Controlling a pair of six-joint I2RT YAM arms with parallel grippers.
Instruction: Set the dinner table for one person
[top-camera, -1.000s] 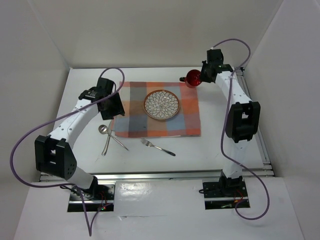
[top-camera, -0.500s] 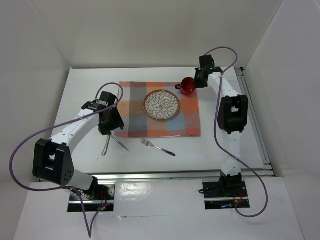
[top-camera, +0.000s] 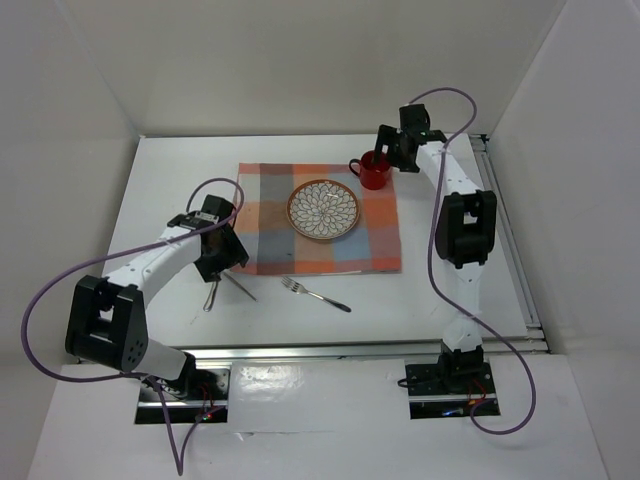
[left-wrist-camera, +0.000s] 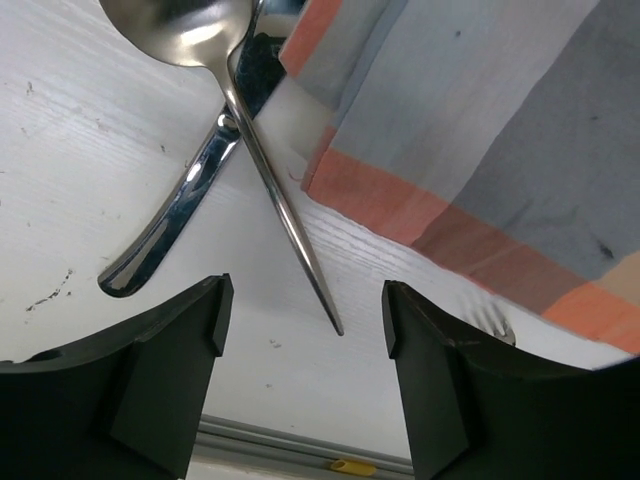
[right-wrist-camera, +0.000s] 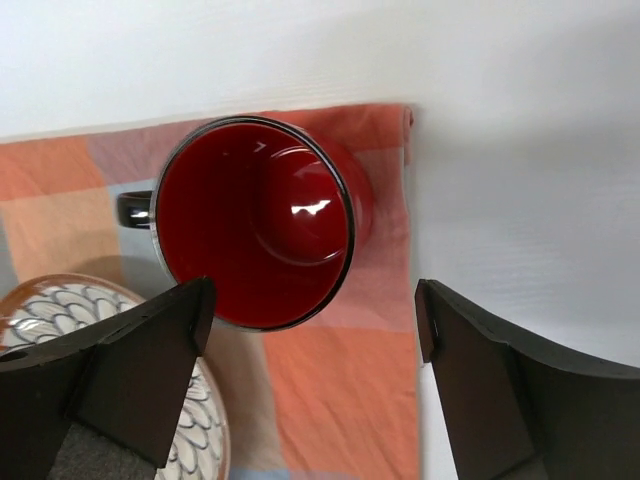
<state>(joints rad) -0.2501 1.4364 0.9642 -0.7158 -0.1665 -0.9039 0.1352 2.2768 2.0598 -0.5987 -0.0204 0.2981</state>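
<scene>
The white dinner table (top-camera: 450, 290) carries a checked placemat (top-camera: 270, 235) with a patterned plate (top-camera: 323, 210) on it. A red mug (top-camera: 374, 173) stands upright on the mat's far right corner (right-wrist-camera: 255, 220). My right gripper (right-wrist-camera: 315, 320) hangs open just above and beside the mug, holding nothing (top-camera: 385, 155). A spoon (left-wrist-camera: 190, 25) and a knife (left-wrist-camera: 160, 245) lie crossed on the table left of the mat. Low over them, my left gripper (left-wrist-camera: 305, 330) is open, the spoon's handle tip between its fingers (left-wrist-camera: 150, 370). A fork (top-camera: 315, 294) lies in front of the mat.
The mat's near left corner (left-wrist-camera: 480, 150) lies right beside the crossed cutlery. The fork's tines (left-wrist-camera: 490, 318) peek past my left gripper's right finger. An aluminium rail (top-camera: 330, 350) edges the table's near side. White walls close in the back and both sides.
My right gripper has set the red mug upright on the mat's far right corner and opened off it. My left gripper has dropped closer over the spoon and knife and opened slightly wider.
</scene>
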